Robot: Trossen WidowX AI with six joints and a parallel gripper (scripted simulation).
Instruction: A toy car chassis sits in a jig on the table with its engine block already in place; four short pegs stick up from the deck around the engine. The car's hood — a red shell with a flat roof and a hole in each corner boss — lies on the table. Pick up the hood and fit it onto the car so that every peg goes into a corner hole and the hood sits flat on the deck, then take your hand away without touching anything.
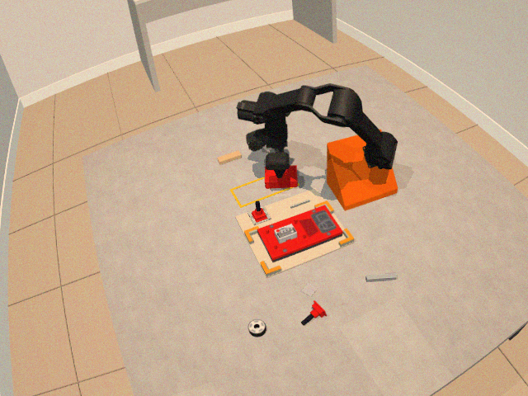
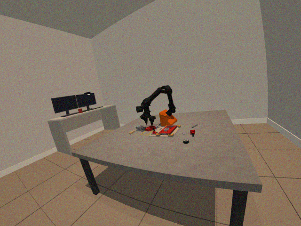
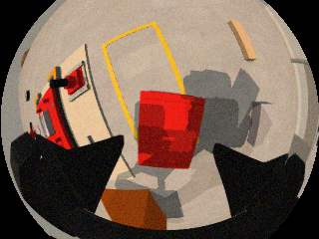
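And here's the gripper (image 1: 268,163) (image 2: 149,124) (image 3: 170,145), fingers wide apart, nothing between them, hanging point-down above the table. Right under it sits the hood (image 1: 289,181) (image 2: 148,128) (image 3: 170,129), red and resting on the table (image 1: 191,213) (image 2: 170,155) (image 3: 199,30), filling the view between the two spread fingertips and overlapping one end of the yellow outline (image 1: 235,198) (image 3: 113,75). It's off the car, folks! Over on the jig (image 1: 241,219) (image 3: 95,119), the red chassis (image 1: 300,238) (image 2: 170,128) (image 3: 47,107) lies between orange corner brackets, pale engine block (image 1: 285,233) (image 2: 166,129) in place. A black lever on a red foot (image 1: 258,214) (image 2: 154,132) (image 3: 75,82) stands upright at one corner of the board, a short wooden block (image 1: 229,157) (image 2: 131,132) (image 3: 242,41) lies beyond the outline, and the arm rises from its orange base (image 1: 349,200) (image 2: 163,119) (image 3: 132,209). Out across the mottled grey top: a grey bar (image 1: 380,277) (image 2: 194,125), a tipped-over red piece with a black stem (image 1: 315,311) (image 2: 192,132), and a small wheel (image 1: 252,327) (image 2: 186,141), all well apart from the gripper. Round the room now: tan tiled floor (image 1: 34,264) (image 2: 48,180), plain pale walls, and a light desk (image 1: 144,55) (image 2: 110,121) carrying two dark monitors (image 2: 64,104) and a small red object (image 2: 80,110).
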